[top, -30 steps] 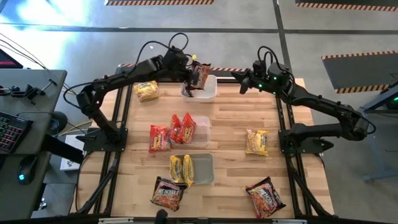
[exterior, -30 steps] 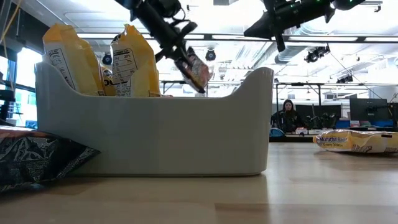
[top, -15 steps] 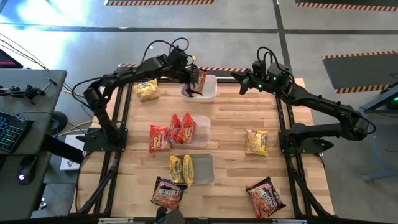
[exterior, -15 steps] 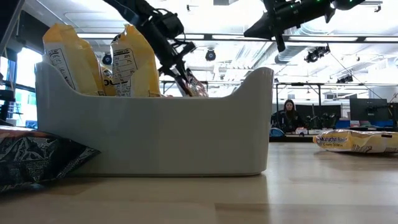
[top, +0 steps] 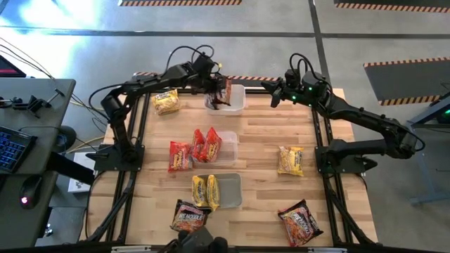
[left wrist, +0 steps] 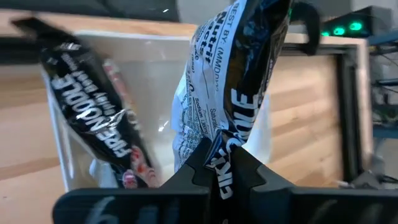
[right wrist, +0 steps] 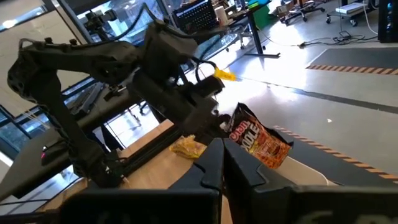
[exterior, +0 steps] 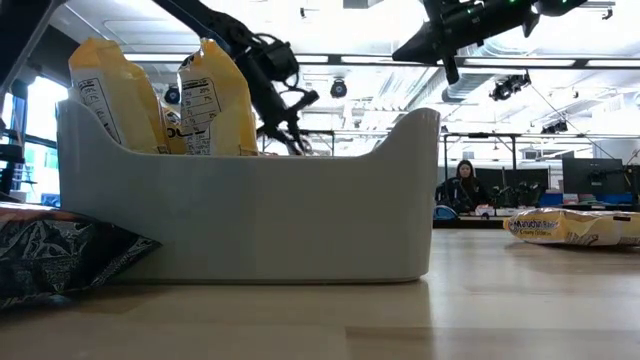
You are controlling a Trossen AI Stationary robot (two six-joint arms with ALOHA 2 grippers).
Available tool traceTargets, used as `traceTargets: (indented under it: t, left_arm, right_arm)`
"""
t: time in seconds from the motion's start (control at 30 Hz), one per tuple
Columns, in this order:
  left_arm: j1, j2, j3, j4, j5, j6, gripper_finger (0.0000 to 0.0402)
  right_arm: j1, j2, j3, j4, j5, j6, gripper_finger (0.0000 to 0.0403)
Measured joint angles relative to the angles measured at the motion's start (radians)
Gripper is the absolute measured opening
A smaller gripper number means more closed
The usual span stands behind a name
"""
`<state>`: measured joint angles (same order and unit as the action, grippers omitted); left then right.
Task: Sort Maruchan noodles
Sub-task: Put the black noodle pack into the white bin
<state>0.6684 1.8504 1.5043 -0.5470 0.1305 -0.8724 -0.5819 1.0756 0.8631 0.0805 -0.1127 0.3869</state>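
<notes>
High view first: the left gripper (top: 219, 90) sits over the far tub (top: 238, 105) at the back of the table, its fingers clamped tight on a dark packet (top: 226, 90) of Maruchan noodles that hangs upright and partly down inside the tub. Seen from the left wrist, that packet (left wrist: 230, 81) is pinched at its lower edge, with a second dark packet (left wrist: 102, 118) already leaning in the clear tub beside it. So the step in hand looks like the placing of a dark one with its kind — what the next move calls for, I judge, is lowering a touch more, then letting go without tipping its neighbour. The right gripper (top: 267, 85) waits closed and empty above the back edge (nothing between its fingers in its own wrist view). Red packets (top: 202, 145) fill the middle tub, yellow ones (top: 207, 191) the near tub — loose packets still lie about the table, among them a yellow one (top: 290, 159) on the right.
</notes>
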Motion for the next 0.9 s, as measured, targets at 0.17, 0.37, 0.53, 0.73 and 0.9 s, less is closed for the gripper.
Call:
traceTargets:
  t: [0.17, 0.37, 0.53, 0.73, 0.9]
  left_arm:
    - [0.000, 0.027, -0.002, 0.005, -0.058, -0.050, 0.0001]
    - [-0.003, 0.027, -0.001, -0.010, -0.088, -0.096, 0.0001]
    - [-0.013, 0.027, 0.052, -0.115, -0.094, -0.082, 0.0001]
    - [-0.019, 0.025, 0.163, -0.213, -0.099, -0.060, 0.0001]
    - [-0.011, 0.025, 0.214, -0.301, -0.091, -0.042, 0.0001]
  right_arm:
    - [0.000, 0.000, 0.000, -0.027, -0.001, 0.031, 0.0000]
    - [0.000, 0.000, 0.000, -0.077, -0.064, 0.063, 0.0000]
    - [0.000, 0.000, 0.000, -0.088, -0.123, 0.050, 0.0000]
    - [0.000, 0.000, 0.000, -0.090, -0.151, 0.005, 0.0000]
    - [0.000, 0.000, 0.000, -0.092, -0.136, 0.010, 0.0000]
